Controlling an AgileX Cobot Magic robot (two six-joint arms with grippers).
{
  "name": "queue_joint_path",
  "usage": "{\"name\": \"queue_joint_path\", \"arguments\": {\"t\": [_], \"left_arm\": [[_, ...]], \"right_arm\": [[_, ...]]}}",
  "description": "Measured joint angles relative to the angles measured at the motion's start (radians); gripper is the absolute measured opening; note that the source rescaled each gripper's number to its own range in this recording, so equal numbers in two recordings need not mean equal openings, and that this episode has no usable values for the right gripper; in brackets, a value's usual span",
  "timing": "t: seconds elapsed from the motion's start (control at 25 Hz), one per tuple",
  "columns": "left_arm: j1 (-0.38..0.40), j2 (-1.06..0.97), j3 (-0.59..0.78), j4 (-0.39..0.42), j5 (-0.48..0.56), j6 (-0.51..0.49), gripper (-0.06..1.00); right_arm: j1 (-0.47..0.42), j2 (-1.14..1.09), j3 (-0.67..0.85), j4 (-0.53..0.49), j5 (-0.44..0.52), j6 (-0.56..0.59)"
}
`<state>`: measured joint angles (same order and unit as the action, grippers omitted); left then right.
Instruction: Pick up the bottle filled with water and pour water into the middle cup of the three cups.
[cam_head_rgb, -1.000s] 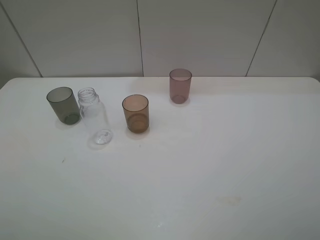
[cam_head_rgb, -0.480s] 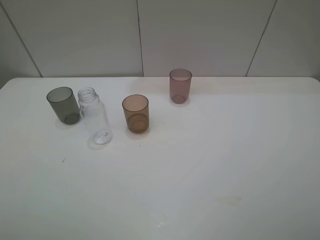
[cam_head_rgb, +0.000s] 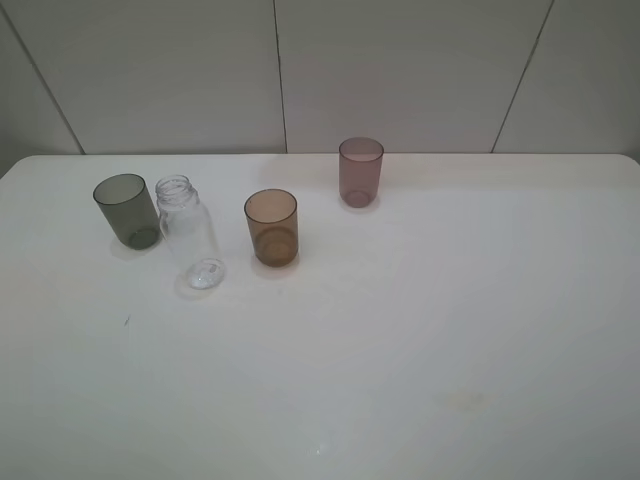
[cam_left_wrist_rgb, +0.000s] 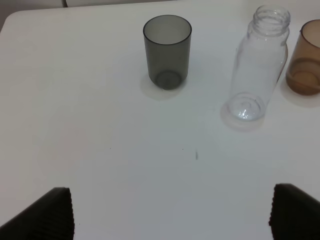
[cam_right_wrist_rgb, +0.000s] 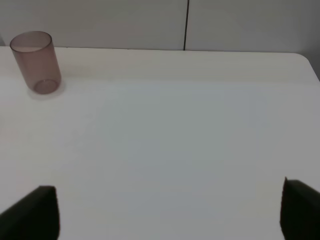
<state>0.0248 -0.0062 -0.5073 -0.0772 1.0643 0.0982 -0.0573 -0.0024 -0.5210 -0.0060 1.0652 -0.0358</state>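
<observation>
The clear bottle (cam_head_rgb: 190, 235) stands upright and uncapped on the white table (cam_head_rgb: 420, 320), between the smoky grey cup (cam_head_rgb: 128, 211) and the amber-brown middle cup (cam_head_rgb: 271, 228). The mauve cup (cam_head_rgb: 360, 172) stands farther back and to the right. No arm shows in the high view. In the left wrist view, the left gripper (cam_left_wrist_rgb: 172, 215) is open and empty, well short of the grey cup (cam_left_wrist_rgb: 167, 52), the bottle (cam_left_wrist_rgb: 257, 65) and the amber cup (cam_left_wrist_rgb: 305, 65). In the right wrist view, the right gripper (cam_right_wrist_rgb: 167, 212) is open and empty, far from the mauve cup (cam_right_wrist_rgb: 36, 62).
A pale panelled wall (cam_head_rgb: 400, 70) stands behind the table's far edge. A small dark speck (cam_head_rgb: 126, 321) marks the table in front of the grey cup. A faint stain (cam_head_rgb: 465, 401) lies at the front right.
</observation>
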Motion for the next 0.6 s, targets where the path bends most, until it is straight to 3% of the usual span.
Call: {"name": "queue_joint_path", "arguments": {"t": [0.6], "left_arm": [[0.000,0.000,0.000,0.000,0.000,0.000,1.00]], "right_arm": [[0.000,0.000,0.000,0.000,0.000,0.000]]}}
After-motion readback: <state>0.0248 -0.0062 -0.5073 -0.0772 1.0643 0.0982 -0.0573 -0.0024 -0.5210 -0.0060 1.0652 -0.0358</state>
